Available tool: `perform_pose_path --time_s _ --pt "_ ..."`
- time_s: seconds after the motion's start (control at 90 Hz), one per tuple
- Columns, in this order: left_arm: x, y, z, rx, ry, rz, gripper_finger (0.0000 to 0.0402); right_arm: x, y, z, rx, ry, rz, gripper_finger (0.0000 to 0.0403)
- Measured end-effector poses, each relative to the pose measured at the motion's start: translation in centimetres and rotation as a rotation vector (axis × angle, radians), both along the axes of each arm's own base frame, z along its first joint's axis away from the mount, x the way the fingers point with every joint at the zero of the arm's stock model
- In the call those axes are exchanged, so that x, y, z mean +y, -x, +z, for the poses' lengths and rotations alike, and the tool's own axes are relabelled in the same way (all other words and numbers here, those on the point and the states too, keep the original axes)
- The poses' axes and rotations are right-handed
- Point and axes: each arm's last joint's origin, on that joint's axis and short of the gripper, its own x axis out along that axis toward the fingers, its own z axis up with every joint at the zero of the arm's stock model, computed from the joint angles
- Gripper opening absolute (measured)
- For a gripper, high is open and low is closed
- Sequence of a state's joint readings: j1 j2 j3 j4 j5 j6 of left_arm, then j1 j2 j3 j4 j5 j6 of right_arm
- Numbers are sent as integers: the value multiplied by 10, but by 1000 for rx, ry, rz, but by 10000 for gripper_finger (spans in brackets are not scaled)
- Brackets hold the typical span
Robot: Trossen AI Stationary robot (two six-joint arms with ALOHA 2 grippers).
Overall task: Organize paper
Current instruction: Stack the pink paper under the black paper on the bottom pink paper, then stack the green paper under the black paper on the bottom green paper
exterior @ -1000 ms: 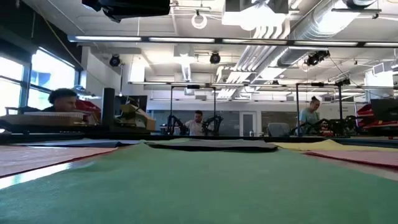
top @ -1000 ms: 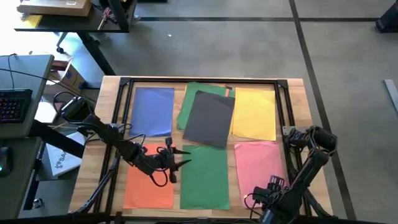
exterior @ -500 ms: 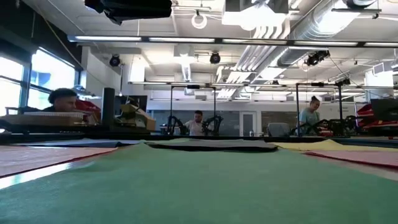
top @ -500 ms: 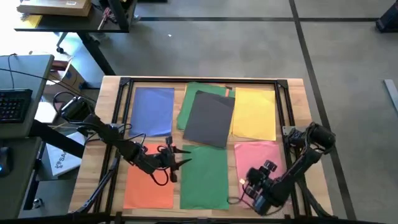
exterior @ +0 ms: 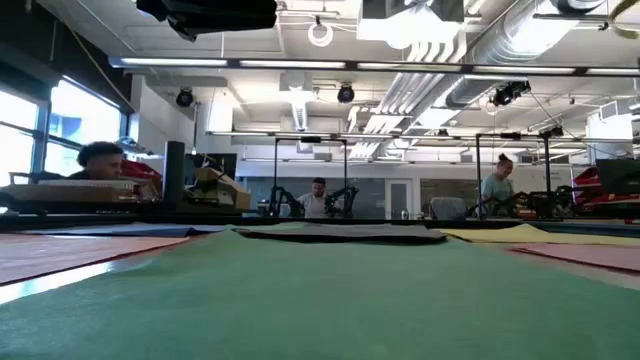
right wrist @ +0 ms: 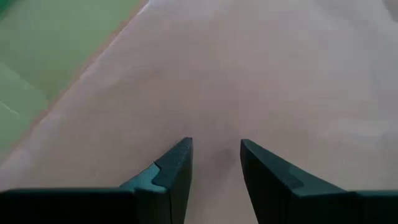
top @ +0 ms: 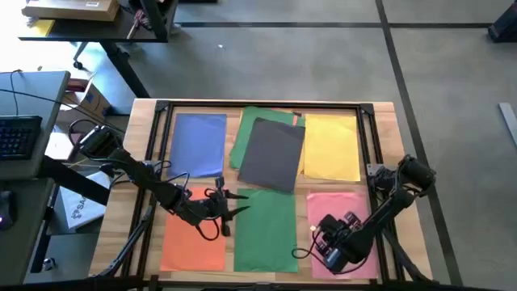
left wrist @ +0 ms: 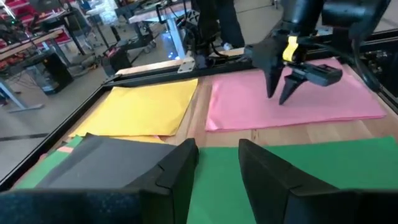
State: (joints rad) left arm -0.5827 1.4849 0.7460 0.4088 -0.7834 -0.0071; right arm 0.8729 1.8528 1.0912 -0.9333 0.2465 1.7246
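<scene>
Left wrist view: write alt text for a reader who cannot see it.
The left tool's two dark fingers, slightly apart, hang over a green paper sheet. Beyond lie a pink paper sheet, a yellow paper sheet and a dark grey paper sheet on the wooden table. The right tool, fingers open, points down at the pink sheet.

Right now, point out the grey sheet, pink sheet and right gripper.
grey sheet (top: 271, 155), high view, middle.
pink sheet (top: 333, 204), high view, bare upper part.
right gripper (left wrist: 281, 97), left wrist view, midway between fingertips.
</scene>
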Motion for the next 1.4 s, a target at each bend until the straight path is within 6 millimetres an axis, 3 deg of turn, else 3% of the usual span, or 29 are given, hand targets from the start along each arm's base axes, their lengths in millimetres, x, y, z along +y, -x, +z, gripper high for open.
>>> perform_pose_path --time_s 0.289,0.622,0.822,1.056,1.211,1.4 --pt "0 0 0 4 4 -17 111 -2 2 2 -3 16 -42 121" --pt "0 0 0 4 4 -17 111 -6 1 34 -154 -62 -85 121" --pt "0 -1 0 3 6 -14 111 4 -36 33 -461 -26 176 121" --pt "1 -1 0 1 23 -8 111 -18 -96 -4 -460 11 355 121" --pt "1 -1 0 1 23 -9 111 -33 -108 -19 -390 -56 323 121" --pt "1 -1 0 1 23 -10 111 -26 -105 -20 -400 -110 266 121"
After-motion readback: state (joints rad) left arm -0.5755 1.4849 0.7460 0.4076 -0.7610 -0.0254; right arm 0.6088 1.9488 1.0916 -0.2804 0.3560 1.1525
